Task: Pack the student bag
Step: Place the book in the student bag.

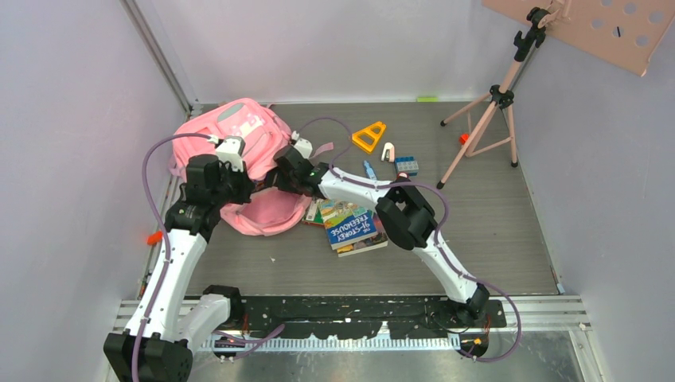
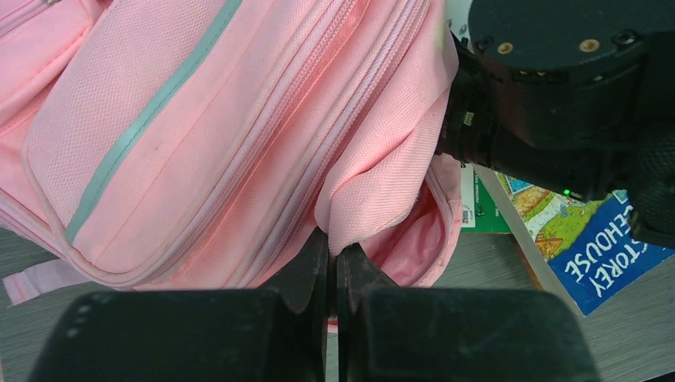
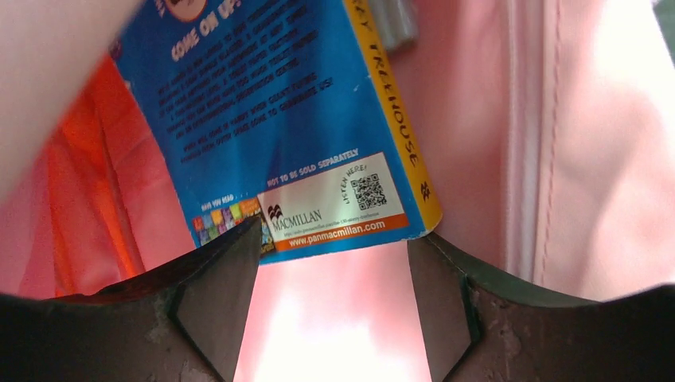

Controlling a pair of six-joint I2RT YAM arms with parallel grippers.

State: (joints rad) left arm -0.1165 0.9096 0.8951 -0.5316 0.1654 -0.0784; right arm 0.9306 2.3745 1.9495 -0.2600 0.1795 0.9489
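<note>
- Student bag point(image 1: 239, 131) lies on its side at the far left of the table, its mouth facing right and near, towards the loose books point(image 1: 350, 227) just beside it.
- Left gripper point(image 2: 333, 243) has its jaws closed tight on a thin fold of the mouth's rim, lifting it. That pinch looks slight, so the fabric could slip out and let the mouth sag onto the other arm.
- Right gripper point(image 3: 334, 239) reaches inside with jaws wide, and the blue book point(image 3: 278, 103) has its lower edge at the fingertips. I cannot tell whether they touch it.
- If they do, pulling back could drag the book out again, or its corner could snag the lining.
- Soft pink cloth, a grey-green stripe and paired zip lines show, and the sides slump and fold easily.
</note>
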